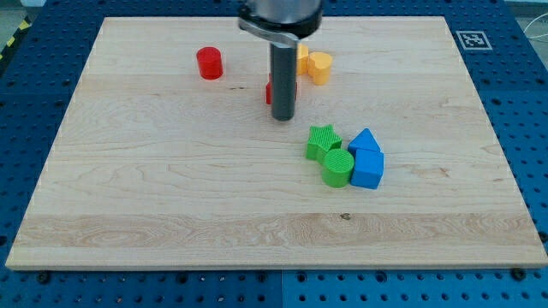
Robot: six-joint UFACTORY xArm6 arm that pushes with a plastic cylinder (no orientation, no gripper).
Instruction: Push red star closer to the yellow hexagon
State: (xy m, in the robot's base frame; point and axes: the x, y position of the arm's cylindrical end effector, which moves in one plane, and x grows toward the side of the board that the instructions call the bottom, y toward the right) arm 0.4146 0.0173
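My tip (282,116) rests on the board a little above its middle. Only red slivers of the red star (268,89) show at the rod's left and right edges; the rod hides the rest, so its shape cannot be made out. The yellow hexagon (301,57) sits just up and to the right of it, partly hidden behind the rod. The tip is just below the red star, on the side toward the view's bottom.
A yellow heart (320,68) touches the hexagon's right side. A red cylinder (209,63) stands at the upper left. A green star (323,139), a green cylinder (337,168) and two blue blocks (366,141) (368,169) cluster right of centre.
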